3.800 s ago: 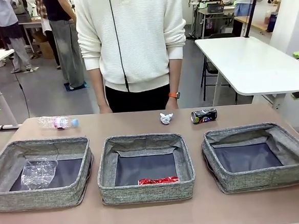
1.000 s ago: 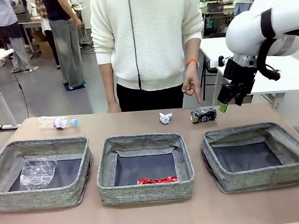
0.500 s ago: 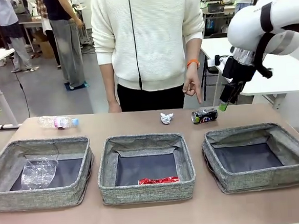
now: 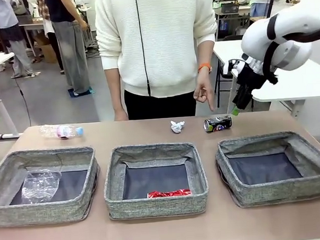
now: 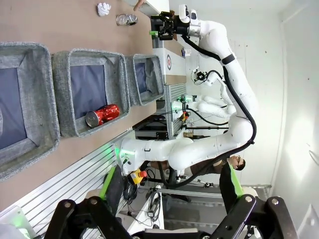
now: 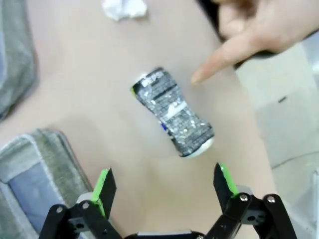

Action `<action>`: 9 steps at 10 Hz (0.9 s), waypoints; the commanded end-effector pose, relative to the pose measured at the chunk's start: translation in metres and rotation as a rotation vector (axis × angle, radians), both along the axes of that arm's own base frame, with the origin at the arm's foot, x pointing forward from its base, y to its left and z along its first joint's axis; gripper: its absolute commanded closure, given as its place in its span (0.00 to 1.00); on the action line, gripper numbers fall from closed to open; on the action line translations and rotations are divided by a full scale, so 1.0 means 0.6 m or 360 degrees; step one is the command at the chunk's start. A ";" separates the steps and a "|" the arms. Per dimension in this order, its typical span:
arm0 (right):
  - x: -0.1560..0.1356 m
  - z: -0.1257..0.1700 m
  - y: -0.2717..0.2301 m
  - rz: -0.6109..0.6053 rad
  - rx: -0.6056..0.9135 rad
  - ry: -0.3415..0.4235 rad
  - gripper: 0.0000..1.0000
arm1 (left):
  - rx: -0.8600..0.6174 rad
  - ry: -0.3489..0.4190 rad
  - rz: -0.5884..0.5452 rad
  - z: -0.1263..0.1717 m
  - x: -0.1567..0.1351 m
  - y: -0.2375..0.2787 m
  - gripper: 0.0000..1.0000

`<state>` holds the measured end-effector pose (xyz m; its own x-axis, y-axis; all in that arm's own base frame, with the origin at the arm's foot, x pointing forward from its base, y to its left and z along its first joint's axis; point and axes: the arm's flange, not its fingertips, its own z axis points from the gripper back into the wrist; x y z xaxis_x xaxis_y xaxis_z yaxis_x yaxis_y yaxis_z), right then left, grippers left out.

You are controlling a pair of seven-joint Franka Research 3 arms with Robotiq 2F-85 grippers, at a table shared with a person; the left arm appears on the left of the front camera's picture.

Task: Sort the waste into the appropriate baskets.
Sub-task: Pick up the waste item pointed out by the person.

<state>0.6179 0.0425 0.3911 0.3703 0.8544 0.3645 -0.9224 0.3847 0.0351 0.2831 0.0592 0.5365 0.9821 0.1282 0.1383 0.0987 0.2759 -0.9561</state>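
Dark can [image 6: 173,112] lies on side at far edge of table [image 4: 122,134], behind right basket [image 4: 275,191]. Right gripper [image 6: 164,181] hovers above it, jaws wide, empty. Person's hand [image 4: 205,95] points 1 finger at can. Paper wad [image 4: 177,126] near can. Red can [image 4: 169,193] in middle basket [image 4: 155,205]. Left gripper [image 5: 168,184] wide, empty.

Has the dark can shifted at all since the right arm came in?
No. The dark can lies in the same spot, just beyond the far left corner of the right basket.
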 end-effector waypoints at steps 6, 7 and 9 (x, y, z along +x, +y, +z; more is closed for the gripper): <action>0.103 -0.084 -0.006 0.0412 0.0248 0.0121 0.00 | -0.0012 -0.0024 -0.0014 -0.001 -0.004 0.000 0.00; 0.106 -0.100 0.001 0.0430 0.0256 0.0138 0.00 | -0.0012 -0.0024 -0.0014 -0.001 -0.004 0.000 0.00; 0.109 -0.131 0.011 0.0546 0.0259 0.0082 0.00 | -0.0012 -0.0024 -0.0014 -0.001 -0.004 0.000 0.00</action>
